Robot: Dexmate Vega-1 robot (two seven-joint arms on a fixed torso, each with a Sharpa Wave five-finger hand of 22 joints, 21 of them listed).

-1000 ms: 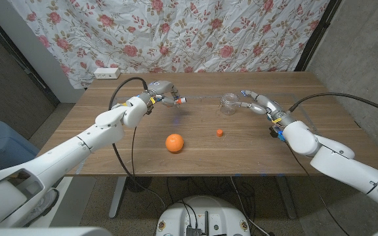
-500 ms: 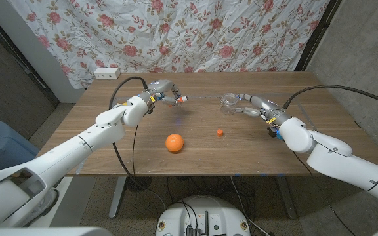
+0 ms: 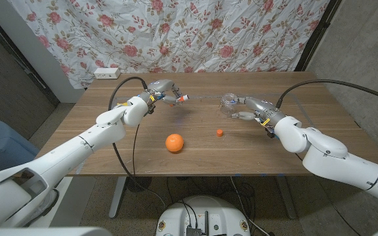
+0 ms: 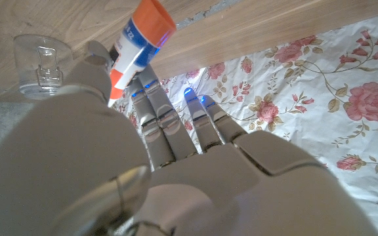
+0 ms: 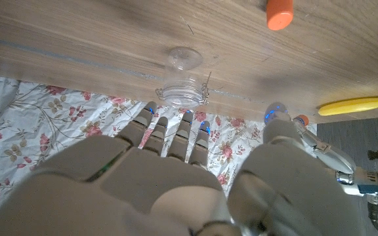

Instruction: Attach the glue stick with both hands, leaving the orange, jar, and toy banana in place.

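Looking down from the head view, the left hand (image 3: 161, 90) sits at the upper centre-left of the frame, grasping the glue stick (image 3: 180, 99), whose tip pokes out to the right of the fingers above the wooden table (image 3: 110, 141). The right hand (image 3: 249, 108) is at upper centre-right with its fingers released and spread, just beside the clear jar (image 3: 228, 103); what the jar holds cannot be told. An orange (image 3: 174, 143) lies at centre, and a small orange cap (image 3: 220, 132) lies right of it. From the left wrist view, the glue stick (image 4: 138, 44) stands at the upper left, clamped between the thumb and fingers (image 4: 159, 115). From the right wrist view, the jar (image 5: 182, 92) shows at upper centre just past the spread fingertips (image 5: 176, 131), the cap (image 5: 279, 14) at the upper right, and a toy banana (image 5: 352, 105) at the right.
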